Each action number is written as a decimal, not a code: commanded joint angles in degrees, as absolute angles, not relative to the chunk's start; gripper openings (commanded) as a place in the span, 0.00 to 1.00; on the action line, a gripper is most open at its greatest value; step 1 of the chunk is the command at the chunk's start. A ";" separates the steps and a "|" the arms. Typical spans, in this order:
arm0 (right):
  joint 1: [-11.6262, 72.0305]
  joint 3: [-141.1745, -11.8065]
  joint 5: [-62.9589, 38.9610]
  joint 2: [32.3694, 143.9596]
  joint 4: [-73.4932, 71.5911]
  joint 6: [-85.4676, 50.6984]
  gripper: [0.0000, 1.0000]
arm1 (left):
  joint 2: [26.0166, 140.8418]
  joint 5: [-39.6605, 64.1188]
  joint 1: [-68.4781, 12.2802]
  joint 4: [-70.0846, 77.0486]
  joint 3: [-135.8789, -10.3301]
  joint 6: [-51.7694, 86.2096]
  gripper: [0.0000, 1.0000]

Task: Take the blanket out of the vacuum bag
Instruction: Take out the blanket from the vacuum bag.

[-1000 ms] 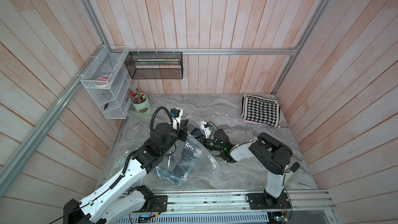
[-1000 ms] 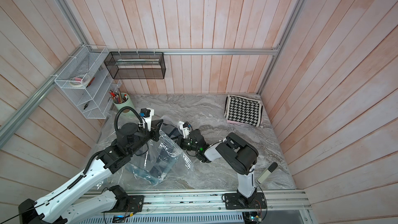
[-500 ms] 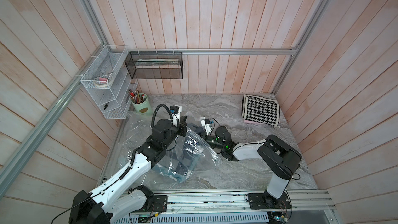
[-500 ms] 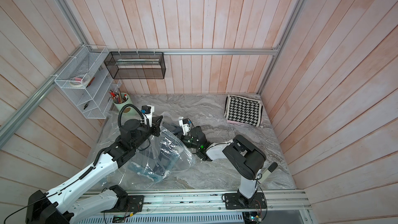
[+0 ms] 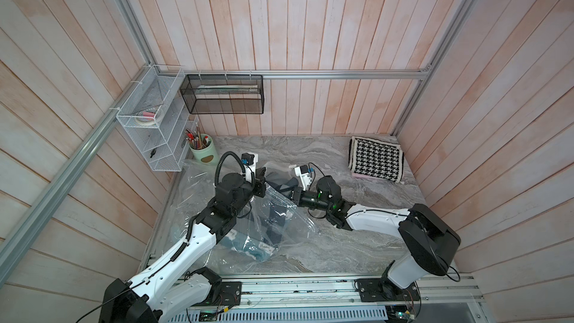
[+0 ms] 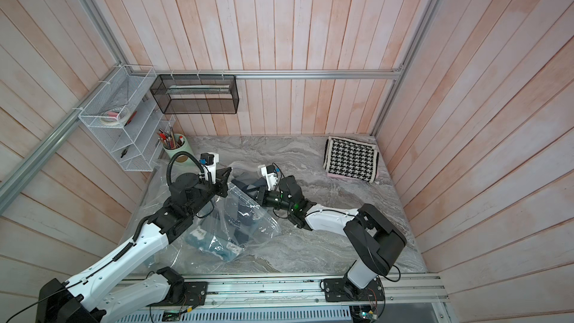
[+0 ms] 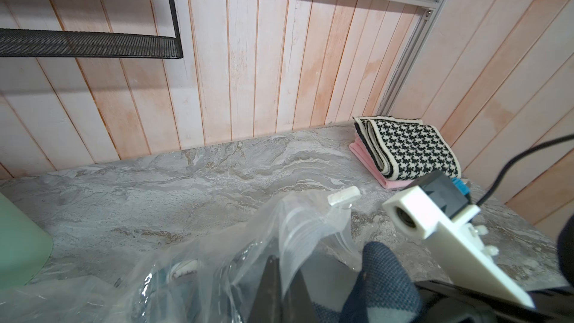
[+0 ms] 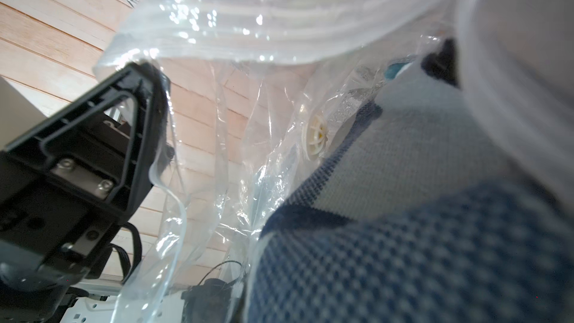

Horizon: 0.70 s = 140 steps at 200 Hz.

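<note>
Both arms were found working at the mouth of the vacuum bag (image 5: 281, 228), which lay crumpled on the left half of the marble table (image 5: 357, 243). The left gripper (image 5: 261, 177) was pressed together on the bag's clear rim, holding that edge lifted off the table. The left wrist view showed the plastic strip pinched between its dark fingers (image 7: 269, 287).

The right gripper (image 5: 288, 193) reached in low from the right and was closed on the blanket (image 5: 281, 185), though its fingertips were hidden by fabric. The blanket, a dark blue and grey check, stood bunched at the bag's opening between the two grippers. More of it lay inside the plastic.

The round white valve cap (image 8: 316, 133) showed on the bag wall just beside the blanket. The small white zip slider (image 7: 436, 195) sat at the end of the bag's rim, near the table's middle.

A teal item with white labels (image 5: 259, 248) showed through plastic near the front edge; which bag held it could not be told.

A folded houndstooth cloth (image 5: 375, 158) lay in the far right corner, well apart. A green pen cup (image 5: 203, 152) stood in the far left corner.
</note>
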State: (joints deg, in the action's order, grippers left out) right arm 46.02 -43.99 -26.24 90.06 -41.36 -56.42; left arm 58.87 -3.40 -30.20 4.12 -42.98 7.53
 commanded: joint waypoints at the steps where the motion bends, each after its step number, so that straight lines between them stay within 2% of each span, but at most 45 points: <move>1: 44.44 -42.83 -24.96 85.58 -39.61 -53.87 0.00 | 58.03 -3.27 -29.53 4.30 -42.28 6.06 0.00; 99: 33.81 -33.40 -21.45 71.92 -28.29 -48.25 0.00 | 57.74 -3.77 -28.68 3.61 -41.42 6.09 0.00; 140: 31.86 -26.61 -20.30 69.64 -30.13 -49.36 0.00 | 58.03 -3.46 -28.23 3.57 -41.22 6.16 0.00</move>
State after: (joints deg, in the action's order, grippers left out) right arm 32.69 -29.56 -22.48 70.50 -29.28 -50.04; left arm 58.76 -3.36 -28.97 2.96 -42.04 7.51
